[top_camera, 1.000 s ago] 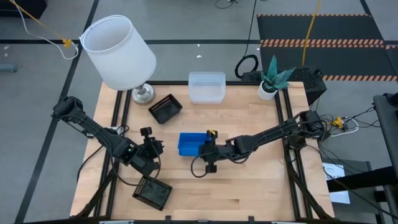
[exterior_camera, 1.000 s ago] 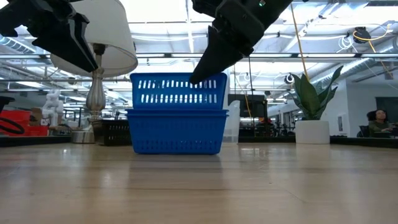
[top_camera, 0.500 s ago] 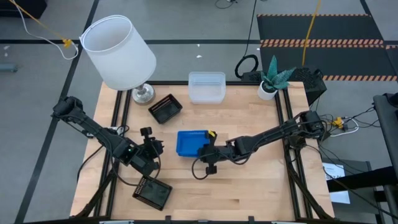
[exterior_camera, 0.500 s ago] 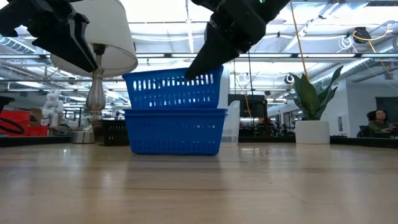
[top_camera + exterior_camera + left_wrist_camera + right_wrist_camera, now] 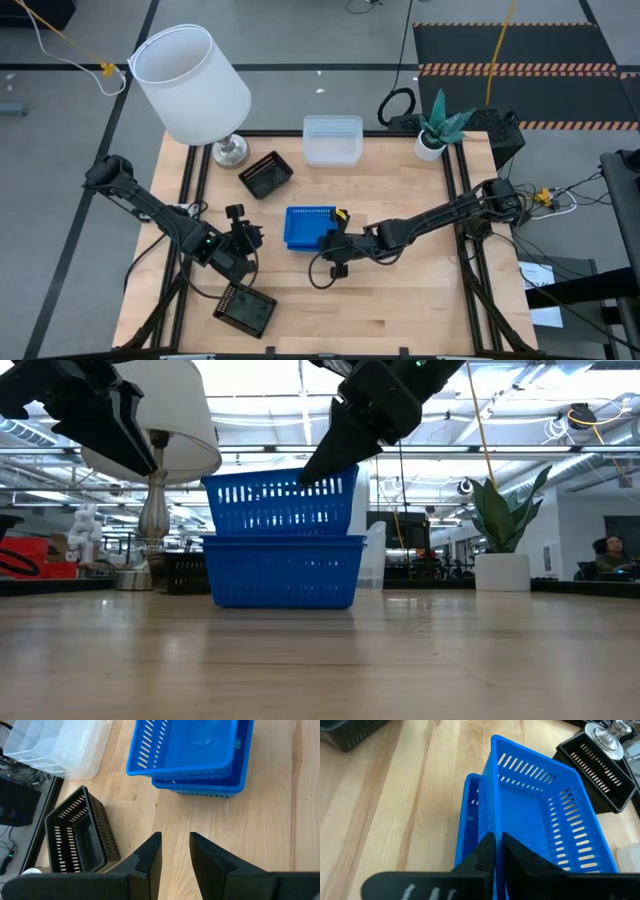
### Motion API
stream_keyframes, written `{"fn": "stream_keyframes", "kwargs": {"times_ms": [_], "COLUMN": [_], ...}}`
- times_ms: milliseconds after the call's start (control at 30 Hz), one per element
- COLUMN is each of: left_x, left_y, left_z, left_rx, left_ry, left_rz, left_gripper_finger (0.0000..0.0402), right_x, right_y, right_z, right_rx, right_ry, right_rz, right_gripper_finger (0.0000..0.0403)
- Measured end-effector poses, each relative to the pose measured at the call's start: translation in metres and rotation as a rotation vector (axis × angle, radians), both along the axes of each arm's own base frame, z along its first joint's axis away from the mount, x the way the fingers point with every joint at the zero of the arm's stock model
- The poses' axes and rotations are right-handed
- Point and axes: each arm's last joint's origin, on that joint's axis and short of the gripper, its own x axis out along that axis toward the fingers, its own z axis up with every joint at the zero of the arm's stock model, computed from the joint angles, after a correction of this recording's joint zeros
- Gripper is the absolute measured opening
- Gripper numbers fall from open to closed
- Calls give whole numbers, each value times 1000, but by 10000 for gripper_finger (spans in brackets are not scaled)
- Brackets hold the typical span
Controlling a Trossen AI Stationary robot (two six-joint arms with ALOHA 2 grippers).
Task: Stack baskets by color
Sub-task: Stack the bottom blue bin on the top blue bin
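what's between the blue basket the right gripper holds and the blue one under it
Nothing visible. The right gripper is shut on the rim of the upper blue basket, which sits partly nested and slightly skewed in the lower blue basket; its inside looks bare.

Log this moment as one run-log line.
right gripper: shut on top blue basket rim, seating it in lower blue basket | left gripper: open, empty, hovering above the table
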Motion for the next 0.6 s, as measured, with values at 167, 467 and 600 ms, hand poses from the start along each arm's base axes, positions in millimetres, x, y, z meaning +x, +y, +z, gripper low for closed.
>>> {"fn": "stream_keyframes", "kwargs": {"times_ms": [167,467,600], "left_x": [0,0,0], "left_y": [0,0,0], "left_z": [0,0,0], "left_rx": [0,-2,-2], "left_ry": [0,-3,-3], "left_rz": [0,0,0], "left_gripper_finger": [102,102,102], "right_x": [0,-1,-1], "right_y": [0,0,0], "right_z": [-1,-1,-1], "right_rx": [-2,2,31], "right_ry": [7,14,14], "right_rz": [1,-4,0], "right_gripper_finger": [28,66,82]}}
